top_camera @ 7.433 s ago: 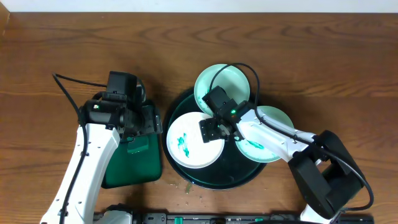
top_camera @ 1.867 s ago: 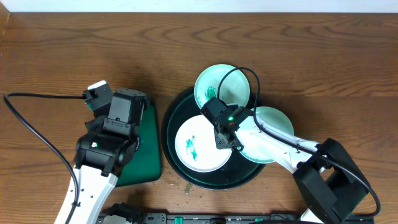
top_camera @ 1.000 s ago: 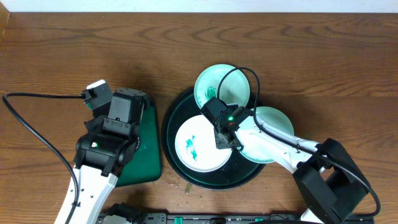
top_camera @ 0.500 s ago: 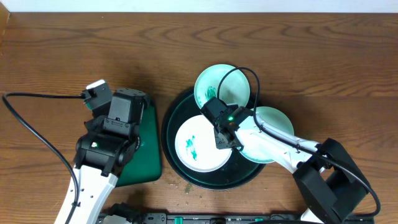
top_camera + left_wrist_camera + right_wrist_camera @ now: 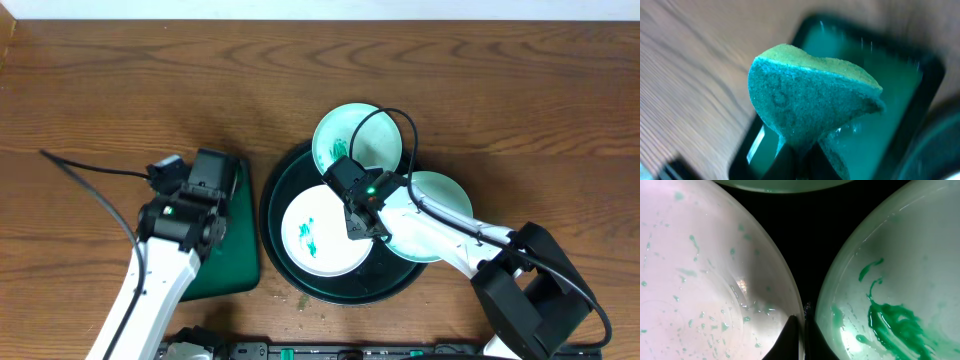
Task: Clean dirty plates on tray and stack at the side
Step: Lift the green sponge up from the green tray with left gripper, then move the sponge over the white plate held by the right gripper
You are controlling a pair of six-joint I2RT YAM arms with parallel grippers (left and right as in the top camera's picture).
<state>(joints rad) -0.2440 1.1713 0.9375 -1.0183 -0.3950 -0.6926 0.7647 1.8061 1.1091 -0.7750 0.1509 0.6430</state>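
Near the front edge of the wooden surface (image 5: pixel 120 90), a little right of centre, the tray (image 5: pixel 345 285), with a rectangular green tray (image 5: pixel 238 245) just beside it on the left. In the tray's left half a white plate (image 5: pixel 320 240) with green smears, a far mint plate (image 5: pixel 345 130) overlapping the far rim, a right mint plate (image 5: pixel 448 190) over the right rim, its middle smeared green. Above the rectangular green tray, left fingers (image 5: pixel 802 161) clamped on a green sponge (image 5: pixel 810 100); right fingers (image 5: pixel 799 336) pinched shut on the white plate's right rim.
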